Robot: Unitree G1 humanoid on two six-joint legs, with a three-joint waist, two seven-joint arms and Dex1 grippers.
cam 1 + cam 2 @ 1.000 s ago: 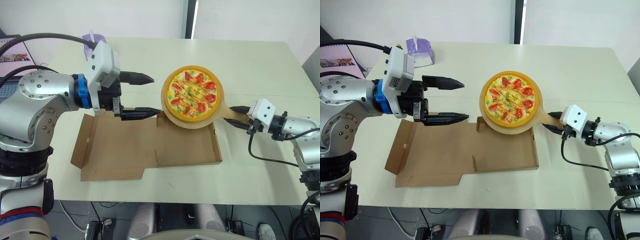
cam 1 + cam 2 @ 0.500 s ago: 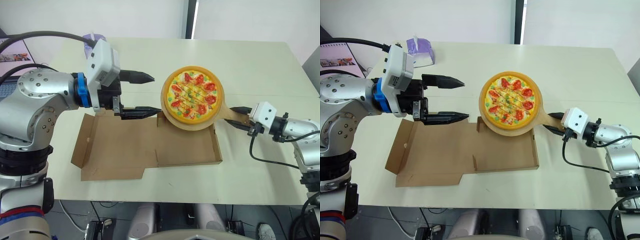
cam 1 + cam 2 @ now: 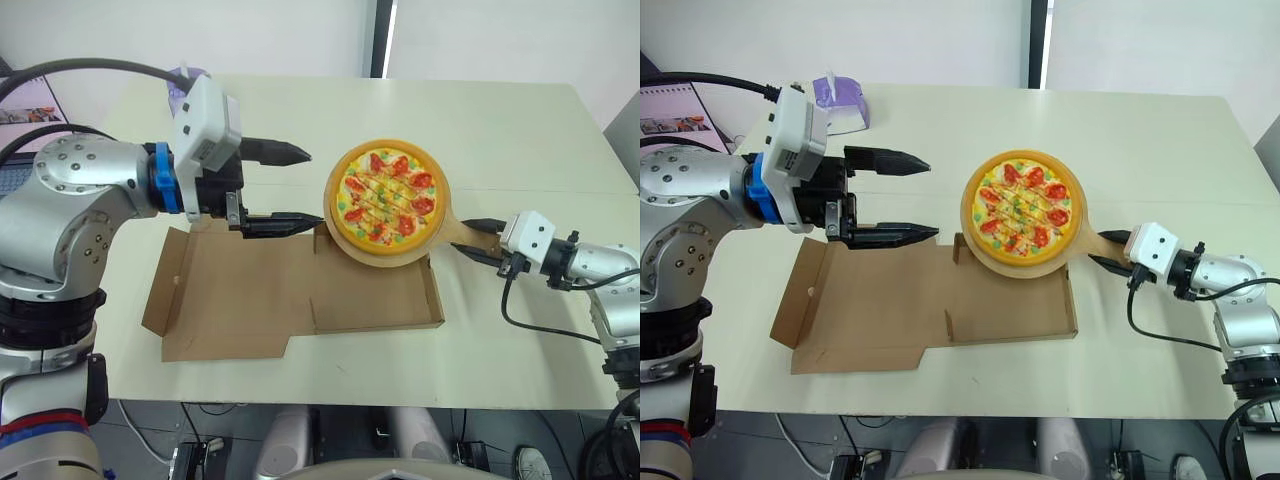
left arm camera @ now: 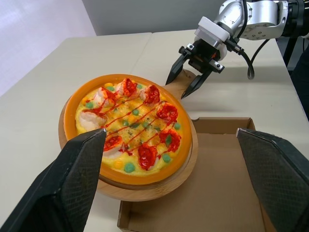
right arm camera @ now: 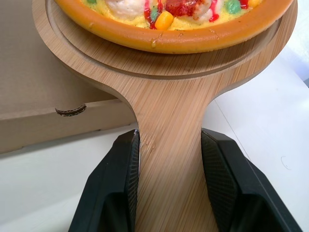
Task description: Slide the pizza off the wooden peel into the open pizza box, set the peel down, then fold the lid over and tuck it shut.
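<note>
Nearest us, the open pizza box (image 3: 370, 295) lies flat by the front edge of the table (image 3: 500, 130), tray on the right, lid (image 3: 230, 290) on the left. The pizza (image 3: 387, 192) sits on the wooden peel (image 3: 385, 259) over the tray's far edge. The peel's handle runs toward the table's right edge, where our right gripper (image 3: 462, 235) pinches it from both sides. Our left gripper (image 3: 313, 188) hangs spread wide above the lid's far edge, pointing at the pizza. We judge the slide must come toward the front edge.

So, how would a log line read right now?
pizza: on wooden peel | peel: over far edge of open box | right gripper: gripping peel handle | left gripper: open, beside pizza
</note>
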